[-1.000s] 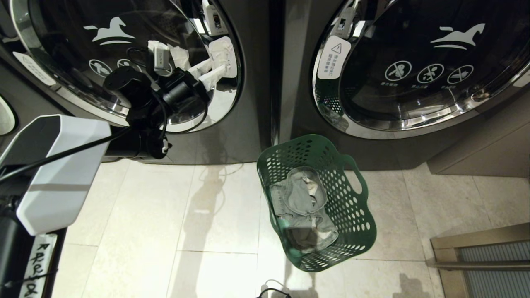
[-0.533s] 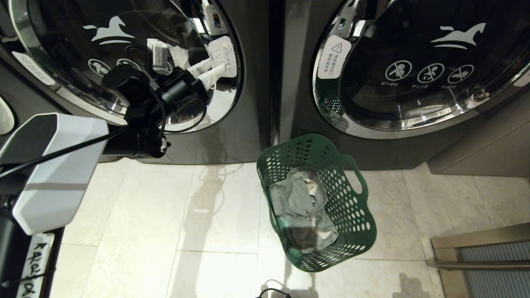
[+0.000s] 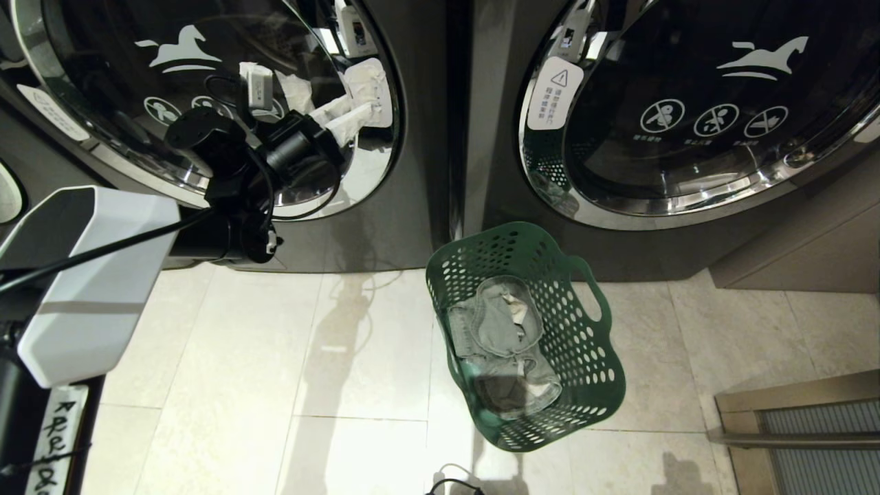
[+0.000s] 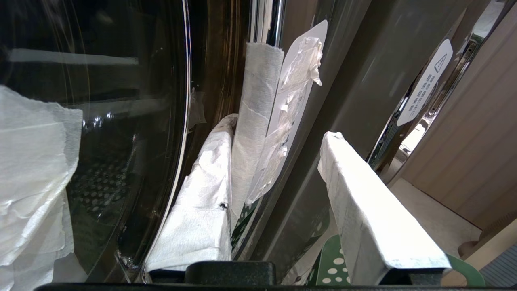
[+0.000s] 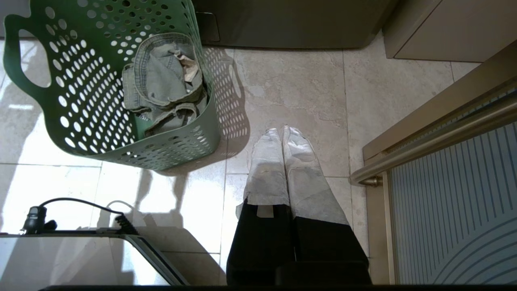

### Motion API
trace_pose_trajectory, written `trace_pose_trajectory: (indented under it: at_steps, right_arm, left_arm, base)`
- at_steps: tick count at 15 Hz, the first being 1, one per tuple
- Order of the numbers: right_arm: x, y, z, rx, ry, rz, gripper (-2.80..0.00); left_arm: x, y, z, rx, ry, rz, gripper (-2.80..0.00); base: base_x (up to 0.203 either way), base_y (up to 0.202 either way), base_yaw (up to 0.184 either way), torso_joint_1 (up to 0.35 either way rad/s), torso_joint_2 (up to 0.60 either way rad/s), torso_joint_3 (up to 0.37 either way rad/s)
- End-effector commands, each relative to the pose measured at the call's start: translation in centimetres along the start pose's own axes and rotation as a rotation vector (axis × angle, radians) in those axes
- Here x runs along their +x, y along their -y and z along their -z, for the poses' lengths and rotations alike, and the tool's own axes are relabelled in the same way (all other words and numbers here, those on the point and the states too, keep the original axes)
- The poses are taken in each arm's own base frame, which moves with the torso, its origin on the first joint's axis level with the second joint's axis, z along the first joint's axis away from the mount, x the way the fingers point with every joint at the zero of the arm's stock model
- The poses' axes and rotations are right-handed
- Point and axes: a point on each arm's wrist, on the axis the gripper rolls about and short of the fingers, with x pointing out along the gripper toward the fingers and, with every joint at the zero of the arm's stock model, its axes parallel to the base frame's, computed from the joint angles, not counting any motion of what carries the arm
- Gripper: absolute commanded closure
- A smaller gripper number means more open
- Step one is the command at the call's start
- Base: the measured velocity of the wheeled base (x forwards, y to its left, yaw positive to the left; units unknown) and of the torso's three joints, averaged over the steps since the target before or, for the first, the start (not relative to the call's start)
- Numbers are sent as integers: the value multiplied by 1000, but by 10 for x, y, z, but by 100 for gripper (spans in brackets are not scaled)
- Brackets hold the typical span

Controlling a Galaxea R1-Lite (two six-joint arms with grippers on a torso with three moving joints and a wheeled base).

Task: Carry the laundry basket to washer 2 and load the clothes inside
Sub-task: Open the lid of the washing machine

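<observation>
The green laundry basket stands on the floor tiles between the two washers, with grey clothes bundled inside; the right wrist view also shows the basket and clothes. My left gripper is up at the right edge of the left washer's round door. It is open. One white-wrapped finger lies against the door's wrapped rim strip, the other finger stands clear of it. My right gripper hangs shut and empty over the tiles beside the basket. No washer number shows.
The right washer's door is closed, just behind the basket. A beige cabinet flanks it. A metal rail and ribbed panel lie at the floor's right. A black cable runs by my base.
My left wrist has crept slightly up along the door's edge. The basket, the clothes and the right arm have not moved.
</observation>
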Motion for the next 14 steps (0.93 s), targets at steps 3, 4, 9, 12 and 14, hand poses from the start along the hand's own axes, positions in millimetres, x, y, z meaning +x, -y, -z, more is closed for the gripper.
trace_pose_trajectory:
  at_steps: [3, 4, 9, 12, 14]
  right_arm:
    - [0, 0, 0, 0, -1, 0, 0]
    - [0, 0, 0, 0, -3, 0, 0]
    - [0, 0, 0, 0, -3, 0, 0]
    - [0, 0, 0, 0, -3, 0, 0]
    - [0, 0, 0, -2, -3, 0, 0]
  left_arm:
    - [86, 106, -4, -129, 117, 262, 0]
    - [84, 108, -5, -135, 125, 266, 0]
    - [74, 118, -13, -159, 139, 275, 0]
    - [65, 107, -5, -145, 123, 233, 0]
    - [48, 84, 2, -116, 94, 170, 0]
  base:
    - [0, 0, 0, 0, 0, 0]
    - [0, 0, 0, 0, 0, 0]
    - [0, 0, 0, 0, 0, 0]
    - [0, 0, 0, 0, 0, 0]
    - [0, 0, 0, 0, 0, 0]
